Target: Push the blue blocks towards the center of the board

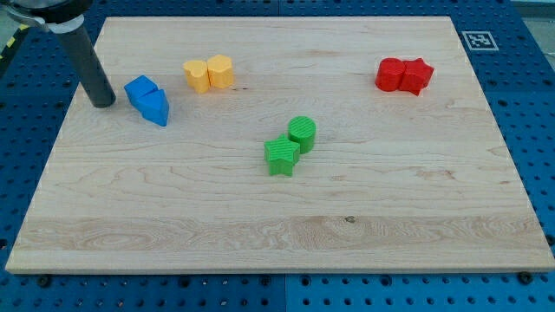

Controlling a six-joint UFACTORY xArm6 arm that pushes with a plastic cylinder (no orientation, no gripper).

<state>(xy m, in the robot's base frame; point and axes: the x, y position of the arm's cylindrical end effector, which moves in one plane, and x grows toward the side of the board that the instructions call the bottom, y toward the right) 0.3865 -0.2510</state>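
Note:
Two blue blocks touch each other at the view's upper left: a blue cube point(140, 89) and, just below and right of it, a blue wedge-like block point(155, 108). My tip point(102, 101) rests on the board just left of the blue cube, a small gap away, not touching it. The dark rod rises from there towards the view's top left.
Two yellow blocks point(208, 73) sit side by side right of the blue pair. A green star point(281, 157) and green cylinder point(303, 133) lie near the middle. Two red blocks point(405, 75) are at the upper right. The board's left edge point(54, 147) is close to my tip.

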